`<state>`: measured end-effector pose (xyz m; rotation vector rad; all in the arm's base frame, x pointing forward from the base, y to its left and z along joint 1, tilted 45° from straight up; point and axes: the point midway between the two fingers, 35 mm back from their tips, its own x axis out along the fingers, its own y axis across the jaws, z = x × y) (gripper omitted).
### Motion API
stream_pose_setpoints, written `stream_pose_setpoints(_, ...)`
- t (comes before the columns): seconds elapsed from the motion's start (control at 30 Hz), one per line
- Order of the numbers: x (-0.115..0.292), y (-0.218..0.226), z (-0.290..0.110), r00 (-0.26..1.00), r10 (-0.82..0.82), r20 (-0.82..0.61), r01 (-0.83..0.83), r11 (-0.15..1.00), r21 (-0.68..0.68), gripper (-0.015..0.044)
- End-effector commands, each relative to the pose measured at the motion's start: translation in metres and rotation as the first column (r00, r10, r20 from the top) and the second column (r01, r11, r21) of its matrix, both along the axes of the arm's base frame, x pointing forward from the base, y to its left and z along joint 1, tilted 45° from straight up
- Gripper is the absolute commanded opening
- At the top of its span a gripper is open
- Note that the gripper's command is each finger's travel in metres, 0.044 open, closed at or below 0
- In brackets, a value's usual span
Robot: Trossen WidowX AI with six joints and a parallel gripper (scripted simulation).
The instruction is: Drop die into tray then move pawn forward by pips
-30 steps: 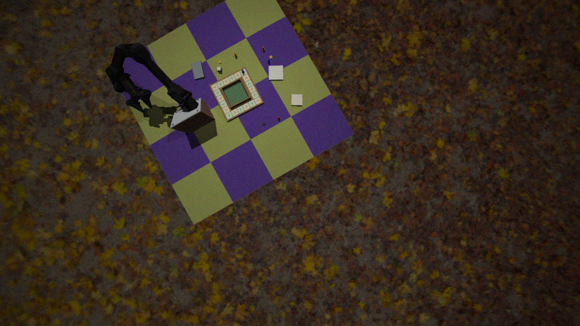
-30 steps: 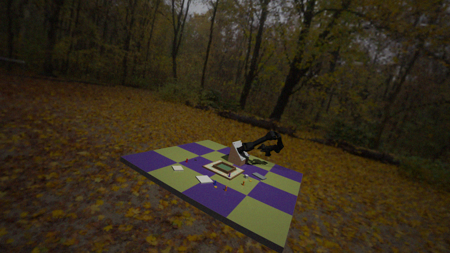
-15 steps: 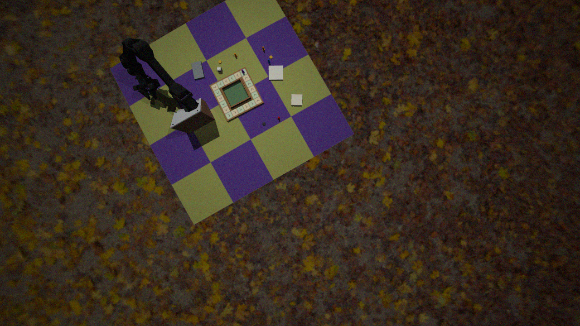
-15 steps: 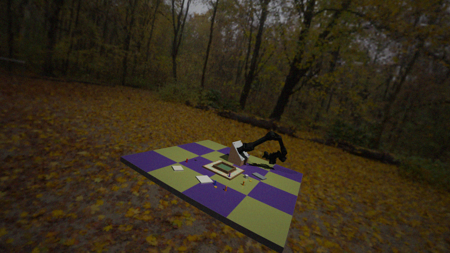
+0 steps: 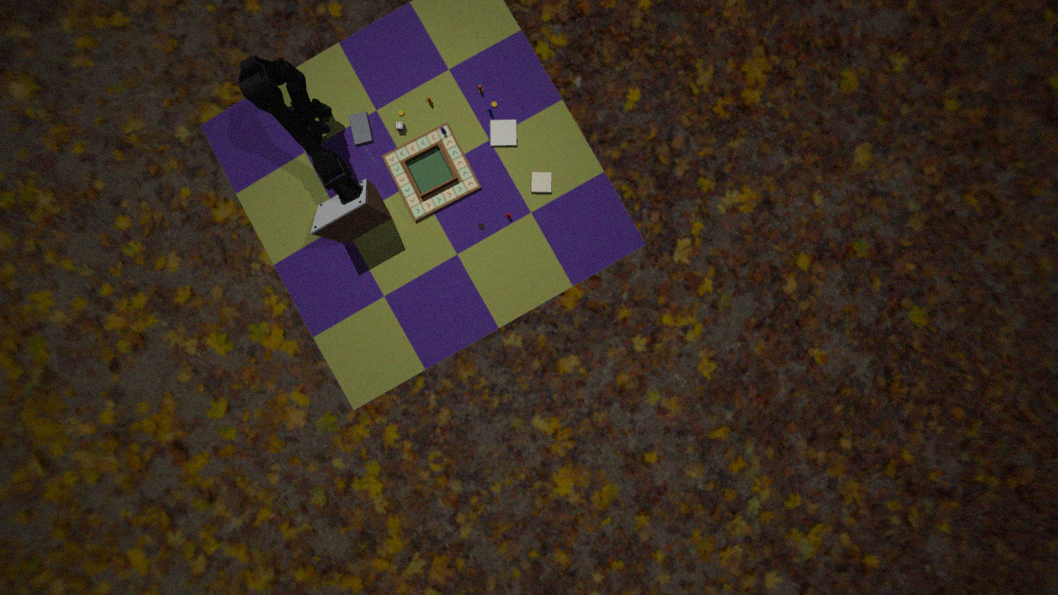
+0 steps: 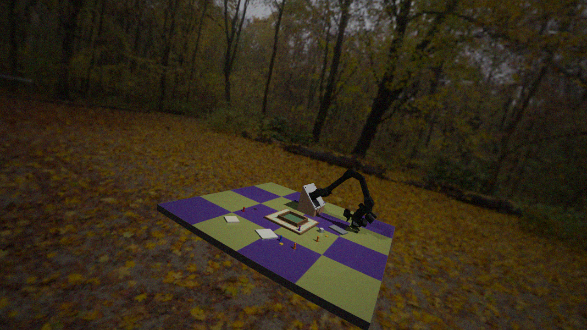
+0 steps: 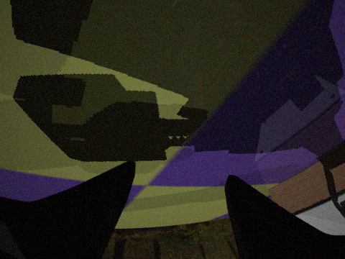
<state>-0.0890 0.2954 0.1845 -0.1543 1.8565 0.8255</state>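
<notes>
The white die (image 5: 399, 126) (image 6: 320, 230) rests on the table, outside the board (image 5: 417, 211) (image 6: 273, 217); its top pips are too small to read. The green-floored dice tray (image 5: 430, 169) (image 6: 292, 218) in the board's middle is empty. A purple pawn (image 5: 444, 131) (image 6: 299, 228) stands on a corner square of the ring, on the side facing the die. My gripper (image 7: 181, 175) is open, with nothing between its black fingers. It hangs above the table beyond the grey block, away from the die. Neither die nor pawn shows in the wrist view.
The grey block (image 5: 360, 127) (image 6: 338, 229) lies between gripper and die. A yellow disc (image 5: 402, 113) (image 6: 326, 235) and an orange pawn (image 5: 430, 102) (image 6: 317, 239) are near the die. A white block (image 5: 502, 133) (image 6: 266, 233) and a blue pawn (image 5: 490, 113) (image 6: 279, 238) are beyond the board.
</notes>
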Motion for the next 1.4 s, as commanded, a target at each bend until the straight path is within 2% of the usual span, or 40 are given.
stream_pose_setpoints(0.0, 0.054, 0.012, 0.007, 0.990, -0.141, -0.021, 0.143, 0.987, 0.078, 0.0275)
stream_pose_setpoints(0.2, 0.138, 0.012, 0.017, 0.934, -0.354, -0.041, 0.355, 0.916, 0.188, 0.0275)
stream_pose_setpoints(0.37, 0.199, 0.004, 0.006, 0.872, -0.485, -0.066, 0.487, 0.847, 0.213, 0.0275)
stream_pose_setpoints(0.53, 0.238, -0.014, -0.012, 0.794, -0.598, -0.110, 0.608, 0.773, 0.182, 0.0275)
stream_pose_setpoints(0.77, 0.303, -0.067, -0.052, 0.552, -0.802, -0.230, 0.831, 0.553, 0.063, 0.0275)
stream_pose_setpoints(0.87, 0.313, -0.078, -0.059, 0.498, -0.830, -0.252, 0.862, 0.505, 0.040, 0.0275)
stream_pose_setpoints(1.37, 0.312, -0.066, -0.073, 0.498, -0.830, -0.253, 0.862, 0.505, 0.041, 0.0275)
